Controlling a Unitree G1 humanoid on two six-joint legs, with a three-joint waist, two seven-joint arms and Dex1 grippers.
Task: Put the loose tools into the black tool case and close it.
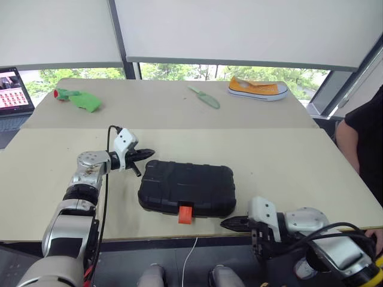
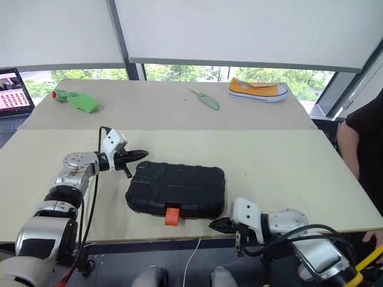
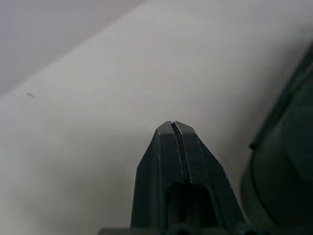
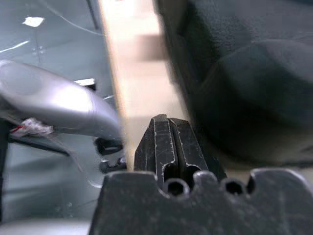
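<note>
Black tool case (image 1: 187, 188) is lying flat and shut on the near table (image 1: 287, 161), close to its front edge and a bit left of centre, orange latch (image 1: 185, 213) facing the front edge. I'm holding my left gripper (image 1: 149, 153) just off the case's far-left corner, fingers pressed together and holding nothing, tip pointing across toward the case; can't tell whether it's touching the shell. In the left wrist view the closed fingers (image 3: 177, 161) are sitting over bare tabletop with the case's rounded edge (image 3: 283, 166) right alongside. I'm holding my right gripper (image 1: 230, 223) at the front edge of the table, just beside the case's near-right corner, also pinched closed and empty, pointing left along the edge. The right wrist view is showing the shut fingers (image 4: 168, 147) with the dark case (image 4: 244, 73) close on one side. On the far table (image 1: 155, 107): a green item with a red end (image 1: 76, 98) near its left edge, a green knife-like item (image 1: 205, 97) around the middle, an orange shoe (image 1: 257, 89) toward the back right corner. A laptop (image 1: 13, 91) is sitting past the left edge. A person's arm in a black sleeve (image 1: 362, 140) is showing at the right.
</note>
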